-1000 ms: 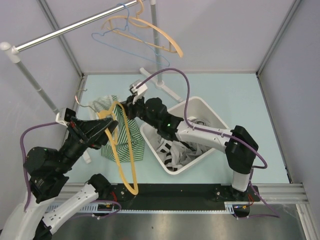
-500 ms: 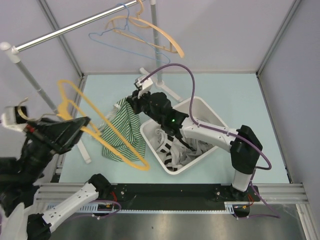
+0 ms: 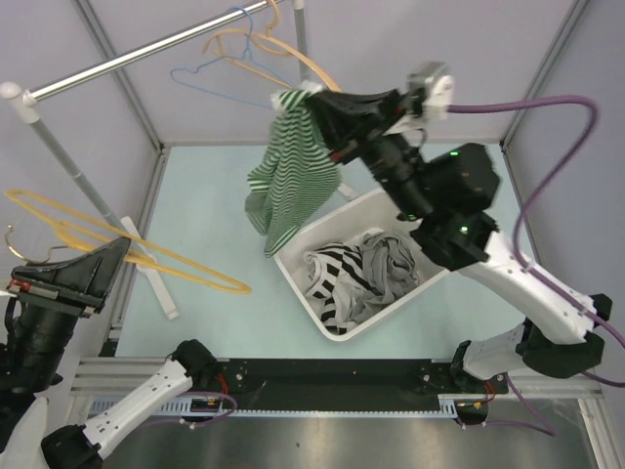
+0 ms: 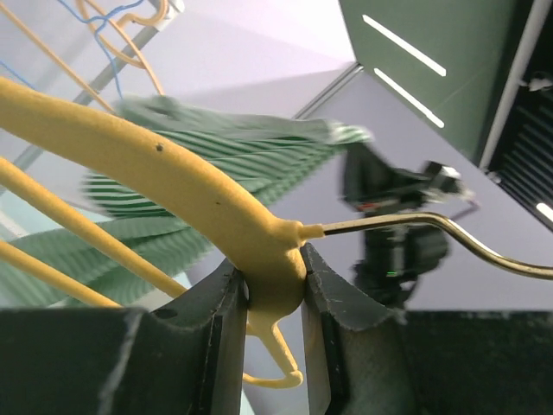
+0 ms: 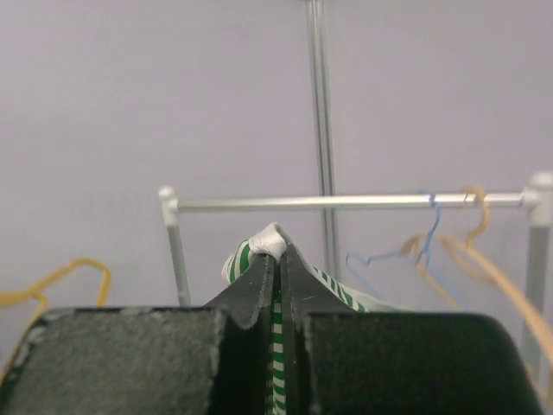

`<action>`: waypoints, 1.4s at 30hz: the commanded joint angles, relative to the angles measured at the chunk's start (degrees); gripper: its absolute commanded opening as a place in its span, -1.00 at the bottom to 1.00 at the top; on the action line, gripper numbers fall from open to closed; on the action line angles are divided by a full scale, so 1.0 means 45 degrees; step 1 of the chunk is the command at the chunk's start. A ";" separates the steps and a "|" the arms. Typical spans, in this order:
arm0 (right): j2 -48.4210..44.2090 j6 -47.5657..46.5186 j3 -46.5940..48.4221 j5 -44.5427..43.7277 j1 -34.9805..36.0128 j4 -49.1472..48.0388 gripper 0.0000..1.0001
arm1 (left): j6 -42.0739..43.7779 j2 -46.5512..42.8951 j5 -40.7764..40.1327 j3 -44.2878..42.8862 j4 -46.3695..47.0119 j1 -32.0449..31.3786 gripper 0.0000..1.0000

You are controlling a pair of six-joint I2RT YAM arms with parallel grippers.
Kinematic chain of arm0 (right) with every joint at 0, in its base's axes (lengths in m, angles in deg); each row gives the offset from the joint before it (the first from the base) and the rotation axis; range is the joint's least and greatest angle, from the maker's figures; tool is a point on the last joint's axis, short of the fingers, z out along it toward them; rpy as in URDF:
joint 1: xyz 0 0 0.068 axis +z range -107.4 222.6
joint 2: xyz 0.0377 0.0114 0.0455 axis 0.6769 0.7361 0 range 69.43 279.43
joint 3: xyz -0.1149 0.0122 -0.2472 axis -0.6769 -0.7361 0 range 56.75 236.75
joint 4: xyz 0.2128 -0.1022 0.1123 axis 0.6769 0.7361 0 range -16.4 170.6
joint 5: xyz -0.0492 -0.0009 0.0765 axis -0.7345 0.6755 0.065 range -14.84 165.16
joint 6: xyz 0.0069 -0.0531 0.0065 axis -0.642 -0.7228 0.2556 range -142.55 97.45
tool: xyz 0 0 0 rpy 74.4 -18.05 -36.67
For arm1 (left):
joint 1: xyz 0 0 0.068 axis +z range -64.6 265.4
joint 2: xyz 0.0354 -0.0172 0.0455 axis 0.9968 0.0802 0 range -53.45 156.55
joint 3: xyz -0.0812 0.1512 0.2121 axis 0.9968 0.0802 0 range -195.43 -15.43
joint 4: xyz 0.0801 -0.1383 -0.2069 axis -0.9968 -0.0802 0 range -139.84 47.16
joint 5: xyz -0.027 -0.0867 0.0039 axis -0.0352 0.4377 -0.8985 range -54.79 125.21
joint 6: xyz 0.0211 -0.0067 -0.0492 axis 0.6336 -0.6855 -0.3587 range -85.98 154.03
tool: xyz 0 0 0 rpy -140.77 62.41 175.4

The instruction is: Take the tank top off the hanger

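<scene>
At the near left, the left pincer (image 4: 275,270) is clenched on the neck of the yellow hanger (image 3: 146,259), just where its metal hook (image 4: 449,229) comes out. The hanger is bare and sticks out tilted over the left edge of the pale green surface (image 3: 459,186).

Further in, right of centre, a white basket (image 3: 391,205) sits on the surface with black-and-white striped clothes (image 3: 356,278) heaped inside.

Above and beyond the basket, the right arm is raised, and the right pincer (image 5: 276,259) is clamped tight on a bunched white-edged fold at the top of the tank top (image 3: 293,166). The green-and-white striped garment is off the hanger and well apart from it. It hangs freely from that grip, and in the top view its lower end reaches down near the basket's far-left rim.

At the back, a metal rail (image 3: 146,54) runs across on its stand and carries a blue wire hanger (image 3: 210,73) and a tan hanger (image 3: 293,59), both bare.
</scene>
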 commanded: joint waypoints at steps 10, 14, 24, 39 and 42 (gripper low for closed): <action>-0.3248 -0.0640 -0.2348 -0.0578 -0.0111 0.0764 -1.00 | 0.1146 0.0739 -0.0168 0.0954 0.0782 0.0053 -0.99; -0.4149 -0.0250 -0.4191 -0.1769 -0.0209 0.1172 -1.00 | 0.1204 0.0876 0.0126 0.0994 0.1114 0.0053 -1.00; -0.4326 -0.0893 -0.3490 -0.2338 -0.0404 0.2033 -1.00 | 0.0990 0.0993 0.0360 0.1111 0.1291 0.0072 -1.00; -0.8110 -0.0075 -0.8720 -0.5108 -0.0658 0.3729 -1.00 | 0.1106 0.1110 0.0380 0.1501 0.1271 0.0072 -1.00; -0.9126 0.0705 -0.9386 -0.6200 -0.0677 0.4921 -1.00 | 0.1223 0.1169 0.0321 0.1599 0.1426 0.0072 -1.00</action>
